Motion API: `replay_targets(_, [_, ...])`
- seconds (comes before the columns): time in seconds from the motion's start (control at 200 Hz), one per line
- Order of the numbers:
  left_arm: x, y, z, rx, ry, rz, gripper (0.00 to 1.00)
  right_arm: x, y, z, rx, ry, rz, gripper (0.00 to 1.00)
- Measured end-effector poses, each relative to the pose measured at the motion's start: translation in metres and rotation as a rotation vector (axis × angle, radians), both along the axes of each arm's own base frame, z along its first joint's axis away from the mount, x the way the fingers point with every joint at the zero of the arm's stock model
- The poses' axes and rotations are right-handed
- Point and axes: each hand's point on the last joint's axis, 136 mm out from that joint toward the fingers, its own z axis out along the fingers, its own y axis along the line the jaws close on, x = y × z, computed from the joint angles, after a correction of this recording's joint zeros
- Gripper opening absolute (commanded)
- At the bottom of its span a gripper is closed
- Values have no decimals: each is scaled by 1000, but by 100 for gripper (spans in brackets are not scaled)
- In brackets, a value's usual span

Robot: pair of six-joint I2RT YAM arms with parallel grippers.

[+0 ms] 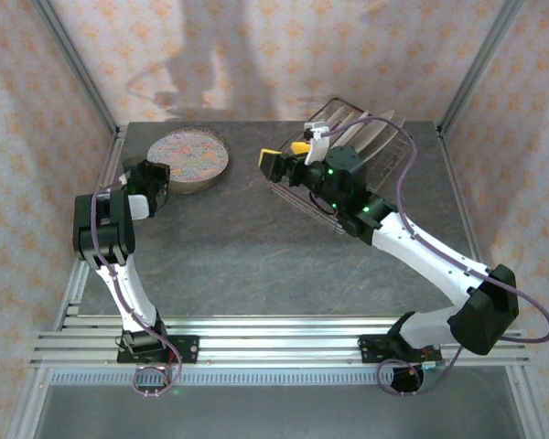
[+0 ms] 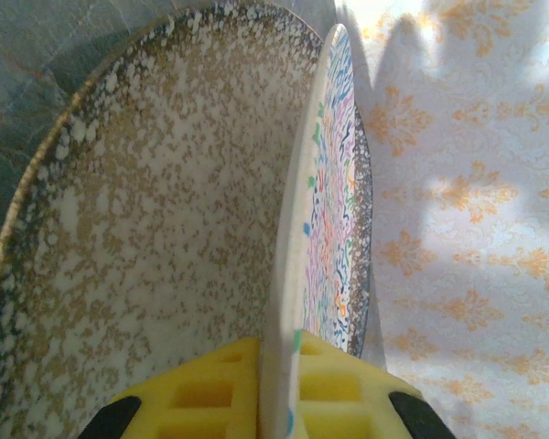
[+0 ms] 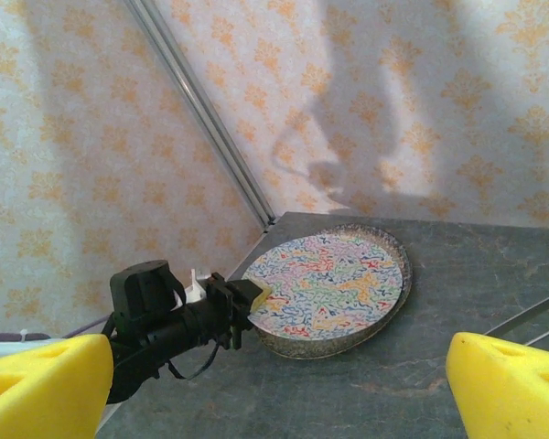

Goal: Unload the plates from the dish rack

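The multicolour floral plate [image 1: 190, 154] is held tilted over the larger speckled beige plate [image 1: 216, 176] at the table's back left. My left gripper [image 1: 158, 176] is shut on the floral plate's near-left rim. In the left wrist view its yellow pads [image 2: 210, 393] pinch that rim [image 2: 280, 302], with the speckled plate [image 2: 156, 238] beneath. My right gripper [image 1: 286, 154] hangs open and holds nothing, just left of the dish rack [image 1: 392, 169], where further plates [image 1: 371, 135] lean. From the right wrist I see the floral plate [image 3: 334, 282], the left gripper [image 3: 254, 298] and my wide-apart yellow fingers [image 3: 41, 389].
Patterned walls and metal frame posts [image 1: 80, 69] enclose the grey table [image 1: 256, 256]. The rack's wires [image 3: 529, 318] show at the right edge of the right wrist view. Bare tabletop lies between the two plates and the rack, and across the front.
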Motion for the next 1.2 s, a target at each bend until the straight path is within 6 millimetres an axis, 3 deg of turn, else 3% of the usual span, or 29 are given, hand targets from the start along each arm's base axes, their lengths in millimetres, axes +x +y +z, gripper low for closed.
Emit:
replay_targets(0.771, [4, 4, -5, -3, 35, -39, 49, 6, 5, 0, -8, 27, -1, 94])
replay_targets(1.201, [2, 2, -9, 14, 186, -81, 57, 7, 5, -2, -3, 38, -6, 94])
